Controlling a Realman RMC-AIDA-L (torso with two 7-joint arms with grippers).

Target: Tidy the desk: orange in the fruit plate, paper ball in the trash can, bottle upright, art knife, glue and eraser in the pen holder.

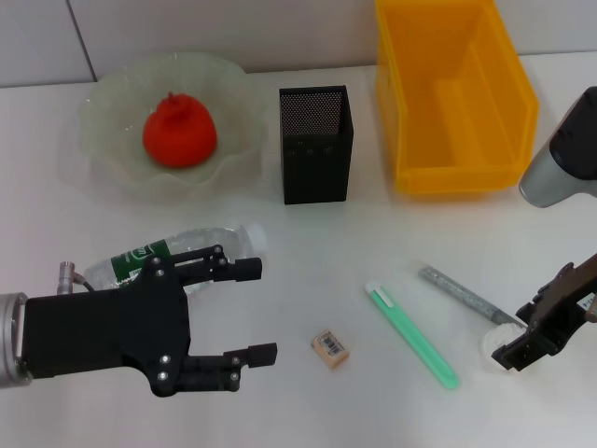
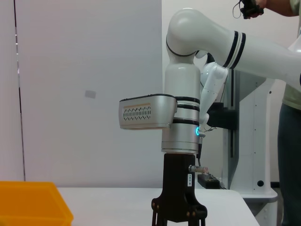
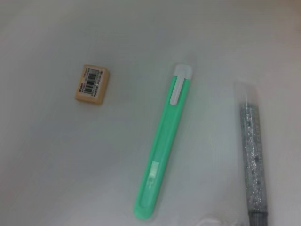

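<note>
Left end effector (image 1: 264, 312): you are seeing it spread wide, hovering beside the lying bottle (image 1: 177, 259).
Right end effector (image 1: 515, 347): its fingers are closing on a paper ball (image 1: 495, 340).
Eraser (image 1: 330, 347), art knife (image 1: 412, 335), glue (image 1: 469, 297): lying on the desk (image 1: 308, 261).

Bright, even light; soft shadows; slight blur.

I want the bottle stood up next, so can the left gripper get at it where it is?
Probably yes. The left gripper is open beside the lying bottle, its upper finger over the bottle's side, and nothing lies between them. The eraser sits off to the side.
</note>
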